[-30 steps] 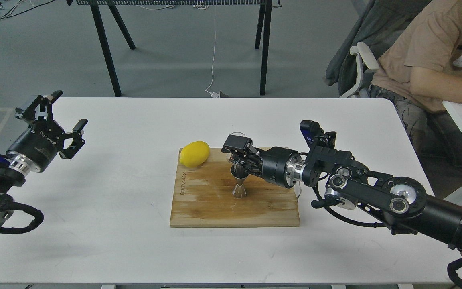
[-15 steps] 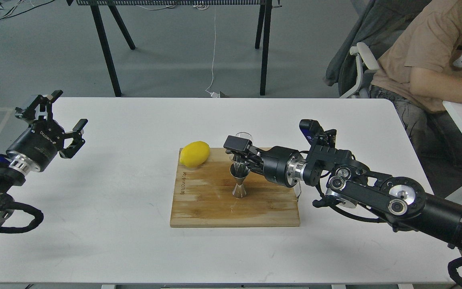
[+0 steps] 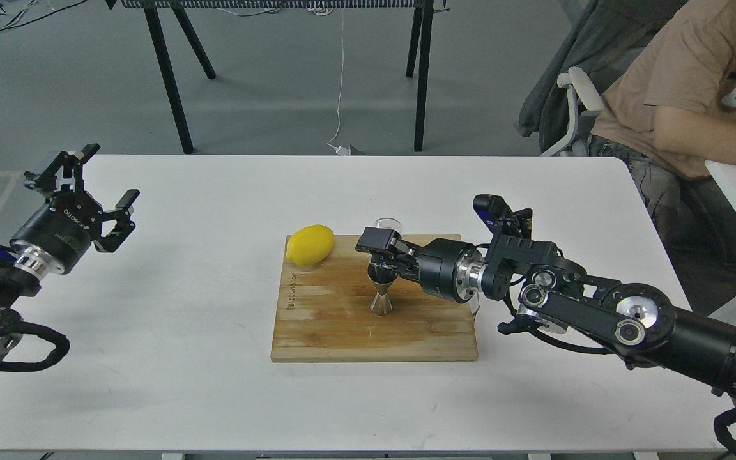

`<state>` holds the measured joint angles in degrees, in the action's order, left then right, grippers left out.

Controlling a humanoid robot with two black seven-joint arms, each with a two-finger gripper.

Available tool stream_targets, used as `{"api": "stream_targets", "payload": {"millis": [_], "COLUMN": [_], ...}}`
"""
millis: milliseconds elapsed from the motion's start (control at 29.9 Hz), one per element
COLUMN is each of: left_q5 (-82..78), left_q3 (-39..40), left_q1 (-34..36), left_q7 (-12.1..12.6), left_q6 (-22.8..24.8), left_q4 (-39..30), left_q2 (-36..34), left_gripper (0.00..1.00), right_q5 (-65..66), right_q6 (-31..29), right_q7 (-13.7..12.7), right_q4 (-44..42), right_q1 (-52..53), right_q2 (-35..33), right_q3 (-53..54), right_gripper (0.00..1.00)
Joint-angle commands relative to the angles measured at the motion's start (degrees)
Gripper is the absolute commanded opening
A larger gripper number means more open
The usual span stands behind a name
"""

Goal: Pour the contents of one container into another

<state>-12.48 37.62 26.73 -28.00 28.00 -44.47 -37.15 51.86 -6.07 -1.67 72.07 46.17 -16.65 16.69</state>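
Note:
The steel hourglass jigger (image 3: 381, 292) stands upright near the middle of the wooden board (image 3: 342, 332). Just behind and above its rim is the small clear glass cup (image 3: 389, 225), roughly upright, with my right gripper (image 3: 379, 250) shut on it. The gripper's black fingers (image 3: 377, 239) hide the cup's lower part, but it is held clear of the board. My left gripper (image 3: 111, 174) hangs open and empty above the table's far left, well away from both containers.
A yellow lemon (image 3: 310, 244) lies on the board's back left corner. The board rests on a white table (image 3: 183, 383). A seated person (image 3: 694, 96) is beyond the table's right rear corner.
The glass cup has dropped a little. My right gripper has sunk slightly with it. The left arm has not moved.

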Motion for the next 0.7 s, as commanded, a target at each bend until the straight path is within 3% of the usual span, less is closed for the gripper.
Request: {"api": "stream_targets", "payload": {"millis": [0, 669], "left_q5": [-0.1, -0.1], "left_q3": [0.0, -0.1], "left_q1": [0.0, 0.1], "left_q7": [0.0, 0.0], "left_q6": [0.0, 0.0], "left_q4": [0.0, 0.0], "left_q2": [0.0, 0.0], "left_gripper": [0.94, 0.94], "right_q5": [-0.2, -1.2], "right_q6": [0.1, 0.1], "right_q7": [0.0, 0.0], "right_q4": [0.0, 0.2], "right_q1": [-0.1, -0.1], "right_q2": [0.0, 0.0], "right_q3": [0.0, 1.1], "right_gripper": [0.38, 0.38]}}
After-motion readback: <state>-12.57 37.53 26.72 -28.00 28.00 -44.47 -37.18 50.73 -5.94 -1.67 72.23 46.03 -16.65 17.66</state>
